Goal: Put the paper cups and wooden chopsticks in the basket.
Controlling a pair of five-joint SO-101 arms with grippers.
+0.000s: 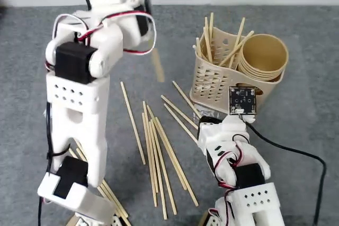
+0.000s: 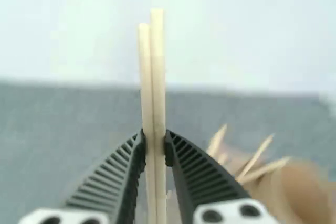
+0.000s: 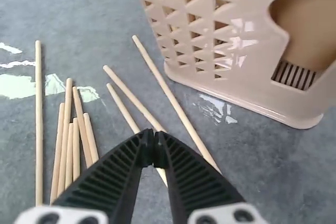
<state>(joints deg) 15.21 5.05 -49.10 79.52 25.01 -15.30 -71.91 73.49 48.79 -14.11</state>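
Ribbed black fingers (image 2: pixel 131 161) of the left gripper (image 2: pixel 155 148) pinch two chopsticks (image 2: pixel 152 77) side by side, the sticks upright between the pads and reaching well past the fingertips. Seen from the high view, the left arm (image 1: pixel 79 93) stands tall at the near left of the grey surface (image 1: pixel 307 125). It holds the pair high above the surface, to the left of the basket (image 1: pixel 212 86) and not touching it. The right gripper (image 3: pixel 154 148) is closed on nothing, its fingertips touching, low over loose chopsticks (image 3: pixel 71 140) just beside the basket's latticed wall. The beige basket sits at the far right of the surface. A stack of cups (image 1: pixel 263 56) fills its right end, and several sticks (image 1: pixel 207 38) stand tilted in its left part, tips above the rim. About a dozen loose chopsticks lie scattered on the surface between the two arms, with a few more beside the left arm's base.
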